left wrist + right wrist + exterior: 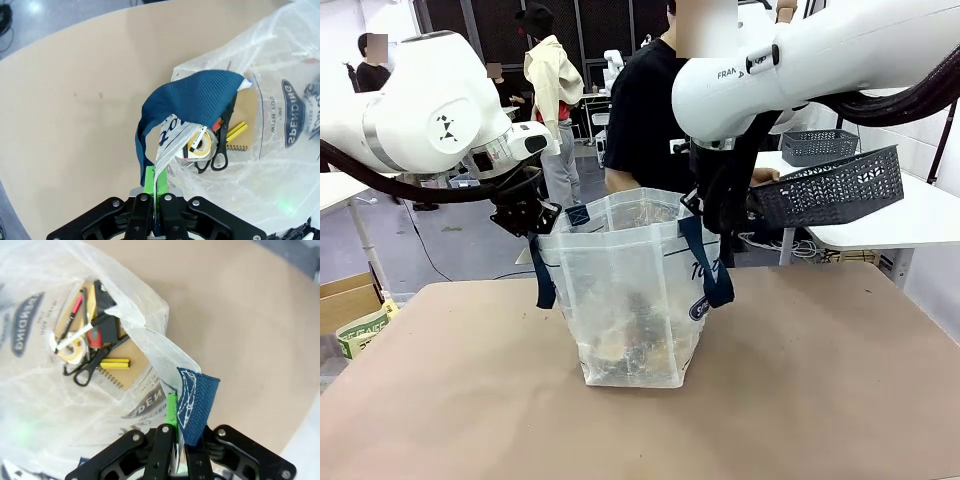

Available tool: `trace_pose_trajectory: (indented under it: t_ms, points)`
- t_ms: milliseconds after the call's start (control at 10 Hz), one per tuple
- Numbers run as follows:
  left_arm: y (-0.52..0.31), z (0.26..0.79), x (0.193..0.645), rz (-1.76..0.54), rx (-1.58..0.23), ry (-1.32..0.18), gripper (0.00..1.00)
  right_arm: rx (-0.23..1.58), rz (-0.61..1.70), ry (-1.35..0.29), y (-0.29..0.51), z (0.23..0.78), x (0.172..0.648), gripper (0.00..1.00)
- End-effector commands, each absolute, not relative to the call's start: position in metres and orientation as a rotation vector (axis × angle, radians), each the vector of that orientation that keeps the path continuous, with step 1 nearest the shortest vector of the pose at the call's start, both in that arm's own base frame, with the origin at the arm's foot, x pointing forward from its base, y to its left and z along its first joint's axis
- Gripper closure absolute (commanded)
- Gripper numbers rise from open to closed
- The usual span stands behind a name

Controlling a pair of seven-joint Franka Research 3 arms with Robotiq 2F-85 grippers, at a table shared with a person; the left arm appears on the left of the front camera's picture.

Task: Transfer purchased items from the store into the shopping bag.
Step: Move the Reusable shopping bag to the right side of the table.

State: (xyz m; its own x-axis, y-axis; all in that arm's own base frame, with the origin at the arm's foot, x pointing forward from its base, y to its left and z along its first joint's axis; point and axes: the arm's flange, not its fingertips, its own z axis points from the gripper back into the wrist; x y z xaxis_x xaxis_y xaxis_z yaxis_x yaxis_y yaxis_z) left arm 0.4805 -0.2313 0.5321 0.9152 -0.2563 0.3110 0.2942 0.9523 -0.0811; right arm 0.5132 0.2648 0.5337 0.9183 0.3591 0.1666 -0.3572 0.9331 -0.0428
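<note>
The shopping bag (620, 290) stands upright in the middle of the brown table, translucent with navy straps. My left gripper (535, 215) is shut on its left rim (165, 145) beside a blue strap (185, 100). On the opposite rim my right gripper (715, 215) is shut next to the other strap (195, 400). Together they hold the mouth open. Inside lie purchased items: a kraft spiral notebook (127, 377), a yellow tape roll (200, 145), black scissors (220, 150), a small red thing (95, 337) and a yellow bar (115, 363). A person's hand (765, 178) holds the store (830, 190), a dark grey basket, raised just right of the bag.
The person (645, 110) stands right behind the bag. A second grey basket (818, 146) sits on a white table at the back right. A cardboard box (350, 310) stands on the floor at the left. Bare tabletop (820, 400) lies around the bag.
</note>
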Motion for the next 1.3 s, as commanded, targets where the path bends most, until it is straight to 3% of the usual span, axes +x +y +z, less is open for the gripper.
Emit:
trace_pose_trajectory:
  t_ms: [0,400,600,900,1000,1200]
  points:
    - [-0.236,0.54,0.479,-0.205,-0.099,-0.246,1.0,0.018,0.279,-0.138,0.278,0.537,0.518,1.0]
    - [-0.267,0.55,0.479,-0.083,-0.066,-0.178,1.0,-0.033,0.156,-0.166,0.294,0.537,0.522,1.0]
    - [-0.256,0.542,0.471,-0.124,-0.098,-0.191,1.0,-0.071,0.206,-0.152,0.288,0.534,0.52,1.0]
    - [-0.263,0.542,0.475,-0.108,-0.1,-0.178,1.0,-0.023,0.192,-0.166,0.291,0.534,0.519,1.0]
    - [-0.274,0.539,0.477,-0.111,-0.125,-0.19,1.0,0.095,0.173,-0.268,0.289,0.532,0.525,1.0]
    - [-0.286,0.538,0.48,-0.025,-0.105,-0.159,1.0,0.134,0.1,-0.291,0.298,0.528,0.531,1.0]
